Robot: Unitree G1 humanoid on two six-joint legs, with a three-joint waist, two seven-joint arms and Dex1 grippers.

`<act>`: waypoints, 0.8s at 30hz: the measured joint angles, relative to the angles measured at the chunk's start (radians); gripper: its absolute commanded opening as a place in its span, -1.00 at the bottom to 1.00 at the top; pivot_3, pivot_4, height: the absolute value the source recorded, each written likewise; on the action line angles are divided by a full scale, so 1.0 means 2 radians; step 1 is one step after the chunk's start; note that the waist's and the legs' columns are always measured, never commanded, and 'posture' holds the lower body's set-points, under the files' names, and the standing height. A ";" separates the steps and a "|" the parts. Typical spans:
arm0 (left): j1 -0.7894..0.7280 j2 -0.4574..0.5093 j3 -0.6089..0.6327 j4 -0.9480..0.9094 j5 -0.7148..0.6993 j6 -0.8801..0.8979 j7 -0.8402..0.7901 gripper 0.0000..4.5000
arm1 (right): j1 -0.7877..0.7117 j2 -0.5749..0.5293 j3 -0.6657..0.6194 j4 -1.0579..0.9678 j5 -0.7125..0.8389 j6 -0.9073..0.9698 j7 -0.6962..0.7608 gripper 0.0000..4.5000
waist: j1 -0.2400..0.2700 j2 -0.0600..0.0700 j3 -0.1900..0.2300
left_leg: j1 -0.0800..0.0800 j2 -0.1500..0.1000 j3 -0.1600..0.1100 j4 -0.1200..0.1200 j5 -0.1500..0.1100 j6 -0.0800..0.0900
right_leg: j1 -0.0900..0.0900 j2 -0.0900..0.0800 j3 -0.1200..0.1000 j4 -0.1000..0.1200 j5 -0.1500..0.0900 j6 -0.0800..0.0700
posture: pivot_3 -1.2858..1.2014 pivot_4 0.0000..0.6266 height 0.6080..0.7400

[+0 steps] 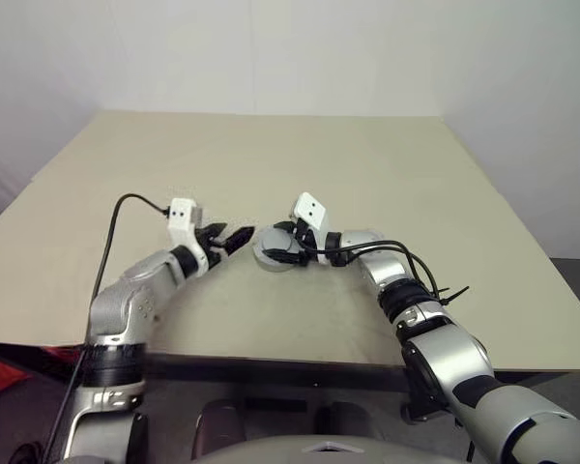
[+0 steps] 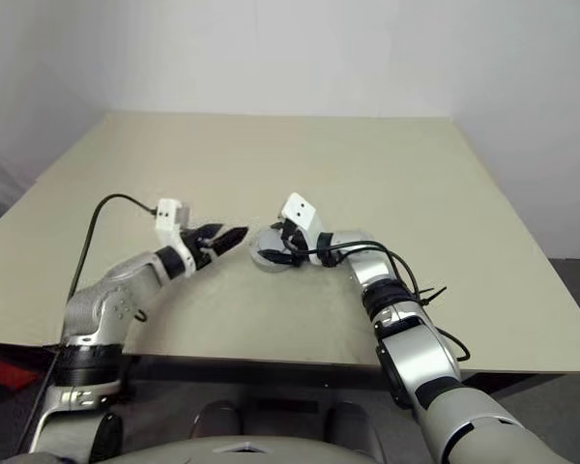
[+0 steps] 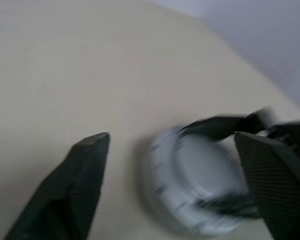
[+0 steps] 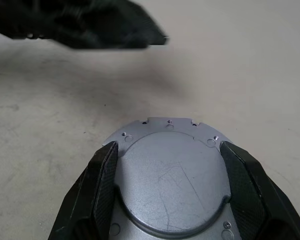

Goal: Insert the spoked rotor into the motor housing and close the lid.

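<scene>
Right claw clamps motor housing on counter; left claw spread, empty, alongside. Tip: hold housing level, square up before closing.

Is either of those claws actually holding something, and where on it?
Yes: the right gripper holds the round silver motor housing by opposite sides of its rim. The left gripper holds nothing.
</scene>
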 measured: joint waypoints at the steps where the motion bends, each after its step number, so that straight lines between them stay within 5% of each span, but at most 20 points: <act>1: -0.006 -0.001 0.000 0.005 -0.005 0.006 -0.001 0.29 | 0.000 0.000 0.000 0.000 0.000 0.000 0.000 0.39 | 0.000 0.000 0.000 | 0.000 0.000 0.000 0.000 0.000 0.000 | 0.000 0.000 0.000 0.000 0.000 0.000 | 0.03 -1.00 1.00; 8: -0.046 -0.015 -0.005 0.105 -0.003 0.053 0.016 -0.71 | 0.000 0.000 0.000 -0.001 0.000 0.000 -0.002 0.39 | 0.000 0.001 0.000 | 0.000 0.000 0.000 0.000 0.000 0.000 | 0.000 0.000 0.000 0.000 0.000 0.000 | 0.03 -1.00 1.00; 24: -0.085 -0.032 0.042 0.133 -0.027 0.170 0.041 -0.71 | 0.000 -0.002 -0.002 -0.004 0.000 0.003 -0.003 0.39 | 0.001 0.001 0.000 | 0.000 -0.001 0.000 -0.001 0.000 0.000 | 0.000 -0.001 0.000 -0.002 0.000 0.000 | 0.03 -1.00 1.00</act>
